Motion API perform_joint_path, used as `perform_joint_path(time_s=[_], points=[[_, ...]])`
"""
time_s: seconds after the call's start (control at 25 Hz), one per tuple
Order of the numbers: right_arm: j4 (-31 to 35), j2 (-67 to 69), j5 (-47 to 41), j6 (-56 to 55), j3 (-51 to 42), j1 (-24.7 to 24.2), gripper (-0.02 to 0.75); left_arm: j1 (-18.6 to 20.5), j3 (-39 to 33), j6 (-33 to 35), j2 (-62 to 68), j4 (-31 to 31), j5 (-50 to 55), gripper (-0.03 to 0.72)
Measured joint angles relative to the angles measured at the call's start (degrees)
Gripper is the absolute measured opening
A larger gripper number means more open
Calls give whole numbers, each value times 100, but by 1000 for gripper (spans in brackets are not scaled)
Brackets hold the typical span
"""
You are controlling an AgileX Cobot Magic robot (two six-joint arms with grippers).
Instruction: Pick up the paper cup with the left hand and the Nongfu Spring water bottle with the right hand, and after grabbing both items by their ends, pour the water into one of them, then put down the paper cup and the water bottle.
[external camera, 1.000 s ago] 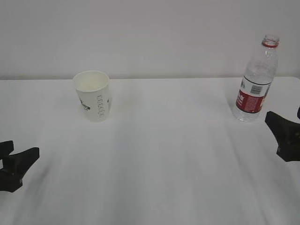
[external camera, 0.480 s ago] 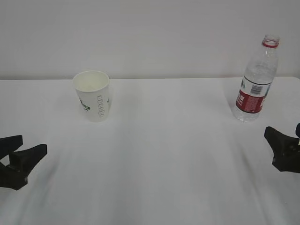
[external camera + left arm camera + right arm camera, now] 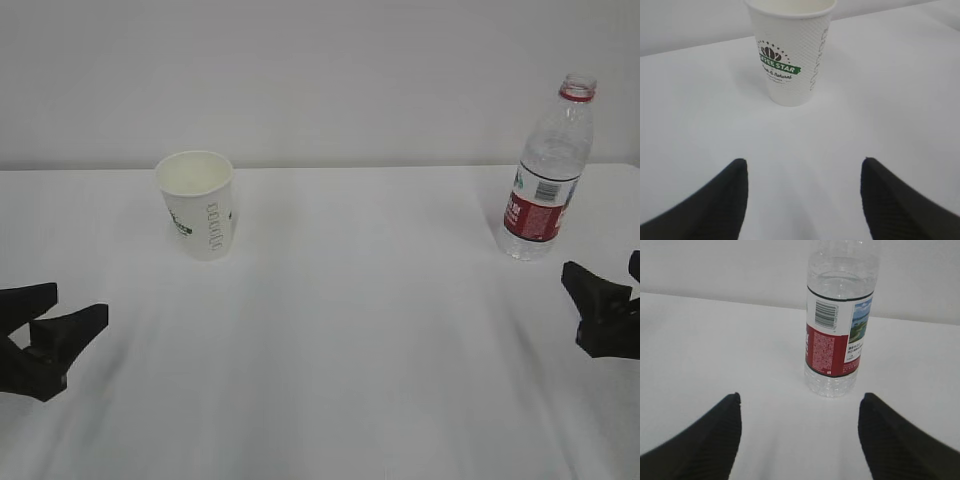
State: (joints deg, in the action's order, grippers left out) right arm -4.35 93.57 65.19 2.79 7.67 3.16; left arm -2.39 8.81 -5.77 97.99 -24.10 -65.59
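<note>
On white counter [image 3: 350,320], paper cup [image 3: 198,204] stood upright at back left, Nongfu Spring water bottle [image 3: 548,172] upright at back right, uncapped. Left hand [image 3: 50,320] and right hand [image 3: 605,300] kept low near front edge, fingers spread, nothing grasped, each well apart from its target.

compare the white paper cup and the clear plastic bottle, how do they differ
The white tapered paper cup with green logo is opaque, short and wide-mouthed; the clear ribbed plastic bottle with red-and-white label is see-through, about twice as tall and narrow-necked. The cup stands left, the bottle far right. Both stand upright, untouched, on the white table.
</note>
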Motion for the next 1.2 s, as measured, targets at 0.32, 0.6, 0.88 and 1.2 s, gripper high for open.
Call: perform_joint_path(time_s=[0.32, 0.6, 0.88, 1.2], points=[[38, 12, 12, 81, 240, 0, 553, 0, 0, 114, 17, -26, 0, 515], [47, 350, 32, 85, 422, 0, 643, 0, 134, 123, 17, -112, -2, 604], [47, 846, 32, 85, 715, 0, 654, 0, 325, 123, 17, -152, -17, 634], [47, 1290, 46, 85, 1222, 0, 655, 0, 325, 123, 17, -152, -17, 630]])
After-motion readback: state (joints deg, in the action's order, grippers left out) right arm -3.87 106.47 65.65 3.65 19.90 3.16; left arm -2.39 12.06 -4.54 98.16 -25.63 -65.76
